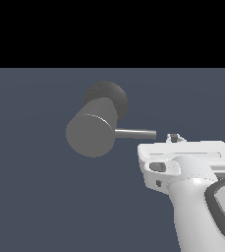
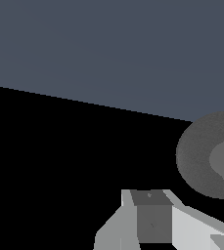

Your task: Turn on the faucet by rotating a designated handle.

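Observation:
The faucet (image 1: 91, 133) is a stubby matte grey cylinder on a darker round base (image 1: 111, 95), its flat end face turned toward the exterior camera. The handle (image 1: 135, 133), a thin silver rod, sticks out level toward the exterior view's right. My gripper (image 1: 173, 138) sits just past the rod's free end, a small gap away. Its fingertips are pressed together, shut on nothing. The wrist view shows the fingers (image 2: 152, 217) close up, with part of the faucet (image 2: 209, 158) off to one side. The handle is out of that view.
The white hand and forearm (image 1: 192, 197) fill the lower part of the exterior view's right. Plain blue-grey floor (image 1: 35, 197) surrounds the faucet, with black background above it.

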### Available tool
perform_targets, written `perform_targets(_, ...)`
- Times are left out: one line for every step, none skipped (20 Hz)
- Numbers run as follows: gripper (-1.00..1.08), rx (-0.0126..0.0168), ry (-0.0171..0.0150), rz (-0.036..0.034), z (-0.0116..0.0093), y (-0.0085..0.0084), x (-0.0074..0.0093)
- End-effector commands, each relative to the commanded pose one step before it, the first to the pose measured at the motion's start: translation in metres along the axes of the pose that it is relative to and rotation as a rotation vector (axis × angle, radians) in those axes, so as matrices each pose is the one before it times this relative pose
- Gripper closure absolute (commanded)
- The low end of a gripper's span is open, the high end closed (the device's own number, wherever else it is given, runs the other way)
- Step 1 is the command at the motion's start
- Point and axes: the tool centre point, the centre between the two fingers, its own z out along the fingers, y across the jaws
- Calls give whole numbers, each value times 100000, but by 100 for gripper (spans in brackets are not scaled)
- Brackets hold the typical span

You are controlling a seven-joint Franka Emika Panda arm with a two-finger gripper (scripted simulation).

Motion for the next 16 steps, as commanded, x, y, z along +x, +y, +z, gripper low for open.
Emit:
perform_targets(108, -2381, 622, 2148, 18, 1290, -72)
perform_targets(108, -611, 139, 684, 34, 358, -41)
perform_targets(108, -430, 109, 684, 58, 283, -51)
perform_targets(108, -268, 98, 737, 86, 225, -60)
perform_targets(108, -115, 116, 770, 102, 172, -57)
perform_targets(108, 1, 176, 777, 100, 134, -35)
perform_targets(108, 51, 257, 686, 70, 111, 8)
perform_targets(108, 35, 339, 561, 28, 109, 54)
perform_targets(108, -20, 459, 490, -17, 132, 109)
perform_targets(108, -86, 587, 432, -61, 162, 164)
perform_targets(108, -148, 736, 402, -104, 196, 224)
perform_targets(108, -207, 892, 379, -145, 230, 284)
perform_targets(108, -258, 1052, 367, -183, 261, 345)
perform_targets(108, -290, 1205, 366, -211, 283, 400)
perform_targets(108, -293, 1346, 391, -226, 295, 446)
perform_targets(108, -260, 1264, 407, -200, 275, 413)
